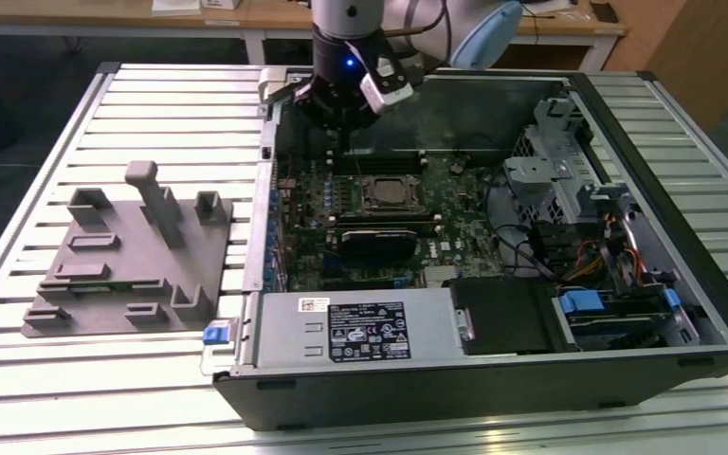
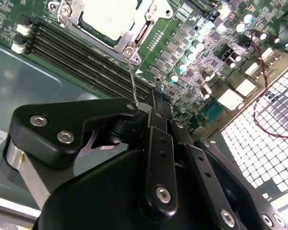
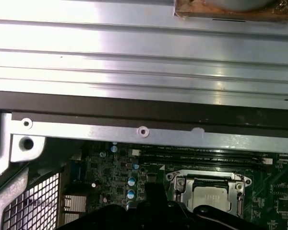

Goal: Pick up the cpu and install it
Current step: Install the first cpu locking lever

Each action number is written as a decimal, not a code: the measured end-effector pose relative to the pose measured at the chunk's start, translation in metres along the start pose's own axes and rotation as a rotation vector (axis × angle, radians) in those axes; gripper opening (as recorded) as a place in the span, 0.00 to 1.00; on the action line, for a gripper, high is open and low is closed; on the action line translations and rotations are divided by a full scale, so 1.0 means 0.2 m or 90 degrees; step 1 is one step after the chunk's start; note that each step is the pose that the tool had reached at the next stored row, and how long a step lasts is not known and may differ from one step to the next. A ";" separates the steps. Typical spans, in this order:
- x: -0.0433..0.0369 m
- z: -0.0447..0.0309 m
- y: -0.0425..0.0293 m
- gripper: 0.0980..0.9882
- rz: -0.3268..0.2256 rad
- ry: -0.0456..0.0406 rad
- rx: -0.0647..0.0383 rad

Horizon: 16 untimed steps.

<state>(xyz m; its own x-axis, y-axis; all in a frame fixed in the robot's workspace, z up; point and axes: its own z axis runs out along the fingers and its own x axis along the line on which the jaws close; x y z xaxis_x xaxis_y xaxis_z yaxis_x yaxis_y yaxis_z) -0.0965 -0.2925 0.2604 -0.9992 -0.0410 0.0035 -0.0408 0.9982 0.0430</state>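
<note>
The cpu (image 2: pixel 108 17) lies in the motherboard socket, its silvery top framed by the metal load plate (image 2: pixel 134 36); it also appears in the first wrist view (image 3: pixel 209 199) and, small, in the exterior view (image 1: pixel 383 193). My gripper (image 1: pixel 338 144) hangs inside the open computer case, just behind the socket. In the second wrist view the gripper (image 2: pixel 146 103) is shut on the tip of the thin wire socket lever (image 2: pixel 132 76), which rises from the socket's corner. In the first wrist view the gripper's black body (image 3: pixel 149 213) covers the lower edge of the socket.
A grey plastic tray (image 1: pixel 124 256) with upright holders sits on the slatted table to the exterior view's left of the case. Inside the case are memory slots (image 2: pixel 81 52), a black block with a fan (image 1: pixel 371 242), a power supply (image 1: pixel 352 327) and drive cages (image 1: pixel 554 161).
</note>
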 end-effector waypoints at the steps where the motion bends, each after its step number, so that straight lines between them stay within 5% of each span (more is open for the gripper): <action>1: -0.003 0.001 0.003 0.01 0.000 0.0000 0.000; 7: -0.048 0.004 0.009 0.01 0.001 0.0001 0.000; 16: -0.064 0.006 0.008 0.01 0.003 -0.0001 0.000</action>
<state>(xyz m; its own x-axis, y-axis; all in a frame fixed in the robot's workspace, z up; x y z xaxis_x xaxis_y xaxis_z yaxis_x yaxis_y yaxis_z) -0.0838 -0.2903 0.2593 -0.9993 -0.0363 0.0035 -0.0362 0.9984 0.0427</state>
